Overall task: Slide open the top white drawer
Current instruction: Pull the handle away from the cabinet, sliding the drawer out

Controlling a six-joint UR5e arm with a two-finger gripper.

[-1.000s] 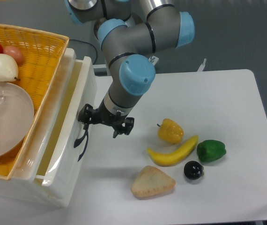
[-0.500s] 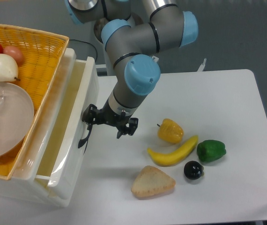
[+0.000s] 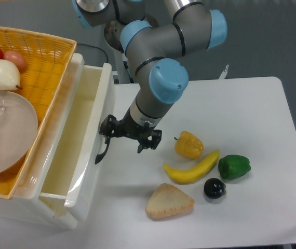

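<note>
The top white drawer [image 3: 93,150] stands pulled out to the right from under the yellow wicker basket [image 3: 44,57], its cream-white inside showing. Its black curved handle [image 3: 103,151] is on the front face. My gripper [image 3: 107,130] is open around the upper end of that handle, the arm reaching down from the top of the view. The lower white drawer is hidden beneath the top one.
On the table to the right lie a yellow pepper [image 3: 188,144], a banana [image 3: 192,168], a green pepper [image 3: 234,166], a dark round fruit [image 3: 214,188] and a bread wedge [image 3: 169,202]. The basket holds a clear bowl [image 3: 5,132] and fruit.
My gripper has moved right while open around the handle, and the top drawer has slid farther out, showing more of its inside.
</note>
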